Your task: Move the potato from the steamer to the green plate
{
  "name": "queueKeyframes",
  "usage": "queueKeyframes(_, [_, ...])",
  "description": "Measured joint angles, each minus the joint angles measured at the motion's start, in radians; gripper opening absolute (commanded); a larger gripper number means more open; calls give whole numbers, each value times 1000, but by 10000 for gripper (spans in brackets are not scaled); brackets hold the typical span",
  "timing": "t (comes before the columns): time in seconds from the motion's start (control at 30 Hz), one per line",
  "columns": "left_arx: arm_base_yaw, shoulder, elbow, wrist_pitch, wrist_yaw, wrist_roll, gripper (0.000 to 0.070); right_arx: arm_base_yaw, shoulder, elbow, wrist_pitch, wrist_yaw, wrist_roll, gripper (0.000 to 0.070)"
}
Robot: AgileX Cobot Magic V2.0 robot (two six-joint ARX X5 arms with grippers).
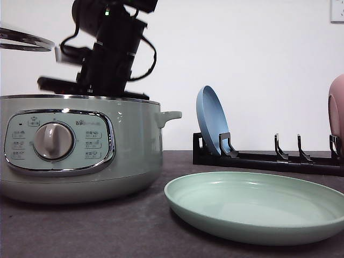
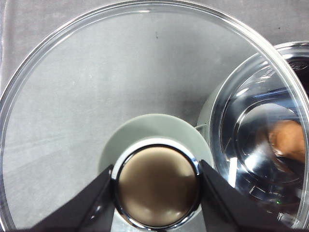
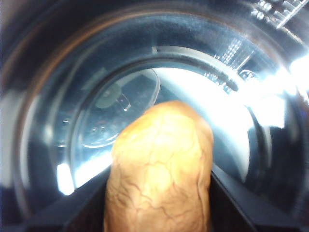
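Right arm: in the front view it reaches steeply down from above into the open top of the steamer (image 1: 80, 145), its lower end hidden behind the rim.
Right gripper (image 3: 159, 193): clamped on the potato (image 3: 159, 169), a dark finger (image 3: 227, 203) pressed against each side.
Potato: orange-brown and wrinkled, upright between the fingers inside the shiny steel bowl of the steamer; whether it is clear of the bottom is hard to judge in the glare.
Left gripper (image 2: 157, 186): closed around the knob (image 2: 157, 186) of the glass lid (image 2: 120, 72), held flat with the steamer's rim at about 3 o'clock.
Lid in the front view: its edge hangs in the air at 10 o'clock from the steamer.
Green plate (image 1: 258, 226): flat on the dark table (image 1: 107, 231), at 4 o'clock from the steamer.
Rack (image 1: 269, 158): behind the plate, holding a blue plate (image 1: 212, 118) on edge.
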Motion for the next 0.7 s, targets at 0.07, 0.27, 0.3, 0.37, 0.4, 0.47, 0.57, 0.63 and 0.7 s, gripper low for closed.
queueKeyframes(0.07, [0, 0, 0, 0, 0, 0, 0, -6, -41, 0, -1, 0, -7, 232])
queueKeyframes(0.27, [0, 0, 0, 0, 0, 0, 0, -31, -222, 0, -42, 0, -20, 232])
queueKeyframes(0.3, [0, 0, 0, 0, 0, 0, 0, -37, -249, 2, -60, 0, -25, 232])
queueKeyframes(0.37, [0, 0, 0, 0, 0, 0, 0, -49, -301, 2, -102, -1, -36, 232])
queueKeyframes(0.4, [0, 0, 0, 0, 0, 0, 0, -56, -325, 2, -121, -1, -41, 232])
queueKeyframes(0.47, [0, 0, 0, 1, 0, 0, 0, -73, -378, 2, -160, -1, -52, 232])
queueKeyframes(0.57, [-1, 0, 0, 1, 0, 0, 0, -102, -446, 2, -214, -1, -60, 232])
queueKeyframes(0.63, [-1, 0, 0, 1, 1, 0, 0, -126, -490, -1, -257, -2, -63, 232])
queueKeyframes(0.7, [-3, 0, 0, 1, 5, 0, 0, -153, -539, -20, -280, -6, -65, 232])
